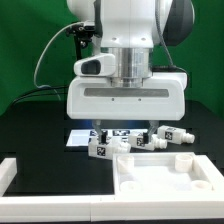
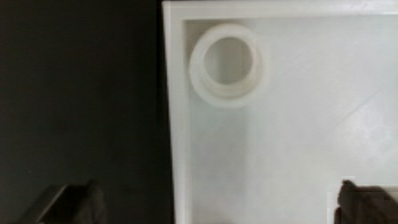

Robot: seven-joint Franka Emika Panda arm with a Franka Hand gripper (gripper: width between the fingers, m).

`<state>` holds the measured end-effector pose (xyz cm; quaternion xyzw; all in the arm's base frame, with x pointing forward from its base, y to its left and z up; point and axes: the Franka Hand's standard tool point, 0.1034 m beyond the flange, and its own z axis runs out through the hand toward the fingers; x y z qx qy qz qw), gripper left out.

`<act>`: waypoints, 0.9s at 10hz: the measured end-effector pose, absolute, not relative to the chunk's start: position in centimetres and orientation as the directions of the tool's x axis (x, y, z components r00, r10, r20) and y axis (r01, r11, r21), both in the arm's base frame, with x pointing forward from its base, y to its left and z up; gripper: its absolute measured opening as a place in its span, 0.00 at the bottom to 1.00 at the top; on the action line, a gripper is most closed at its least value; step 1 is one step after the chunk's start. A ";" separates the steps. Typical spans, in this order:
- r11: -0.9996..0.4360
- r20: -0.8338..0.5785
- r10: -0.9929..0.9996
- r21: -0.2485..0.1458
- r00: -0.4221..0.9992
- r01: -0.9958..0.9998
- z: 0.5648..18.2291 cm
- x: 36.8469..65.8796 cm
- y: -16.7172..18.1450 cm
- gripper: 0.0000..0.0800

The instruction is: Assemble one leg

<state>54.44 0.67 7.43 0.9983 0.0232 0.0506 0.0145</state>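
Three white legs with black-and-white tags lie in a row on the black table: one (image 1: 101, 146) toward the exterior view's left, one (image 1: 141, 141) in the middle, one (image 1: 177, 134) to the right. My gripper (image 1: 125, 129) hangs just above and behind them, its fingers showing below its wide white body. In the wrist view the gripper (image 2: 221, 203) is open, with dark fingertips (image 2: 71, 202) far apart and nothing held. Between them runs the edge of the large white tray-like piece (image 2: 302, 130), which has a round socket (image 2: 230, 63). No leg shows in the wrist view.
The large white tray-like piece (image 1: 150, 178) with a raised rim lies at the front right of the exterior view. A white angled barrier (image 1: 14, 174) stands at the front left. The marker board (image 1: 76, 140) lies behind the legs. A green backdrop is behind.
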 end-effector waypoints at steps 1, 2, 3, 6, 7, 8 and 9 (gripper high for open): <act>-0.996 0.103 0.084 0.030 0.991 0.082 7.9 52.0 1.9 0.81; -0.996 0.091 0.085 0.023 0.992 0.083 8.3 49.9 2.8 0.81; -0.995 0.096 0.099 0.023 0.990 0.097 8.4 49.4 3.3 0.81; -0.992 0.093 0.129 0.026 0.987 0.127 8.3 49.4 3.2 0.81; -0.988 0.100 0.151 0.030 0.984 0.149 8.2 49.4 3.3 0.81; -0.954 0.147 0.299 0.058 0.943 0.294 8.0 48.6 3.8 0.81; -0.899 0.139 0.437 0.078 0.889 0.430 7.7 47.0 4.4 0.81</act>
